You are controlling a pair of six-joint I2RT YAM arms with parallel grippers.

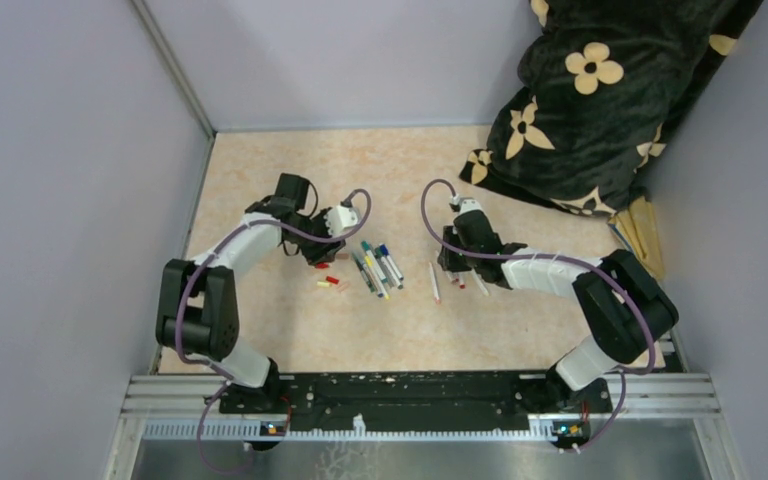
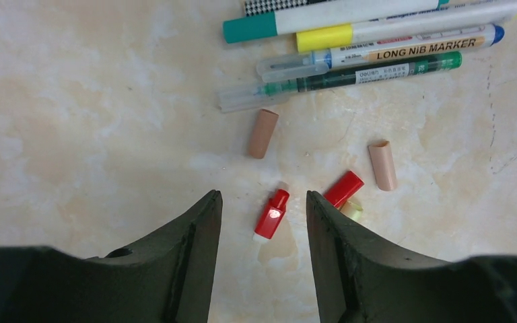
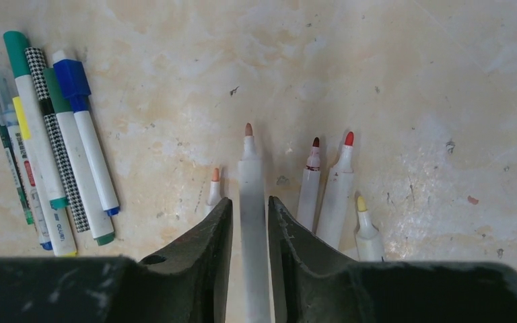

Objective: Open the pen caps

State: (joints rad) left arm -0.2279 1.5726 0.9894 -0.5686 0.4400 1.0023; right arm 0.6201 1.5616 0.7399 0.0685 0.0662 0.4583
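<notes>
A short red plastic pen cap (image 2: 271, 214) lies loose on the pale marbled bench (image 2: 74, 101), between the fingers of the left gripper (image 2: 262, 199), whose jaws stand apart and touch nothing. Beside it lie a second red cap (image 2: 344, 188) and two tan caps (image 2: 262, 133). The right gripper (image 3: 249, 202) straddles a bare white pen barrel with an orange-brown nib (image 3: 249, 161); its jaws hug the barrel closely, but whether they pinch it I cannot tell. Four more uncapped pens (image 3: 340, 188) lie alongside. Between the arms sits a row of capped markers (image 1: 375, 265). This pen looks to be at the set-down step; next, one gripper must hold a capped marker's barrel while the other pulls the cap off.
</notes>
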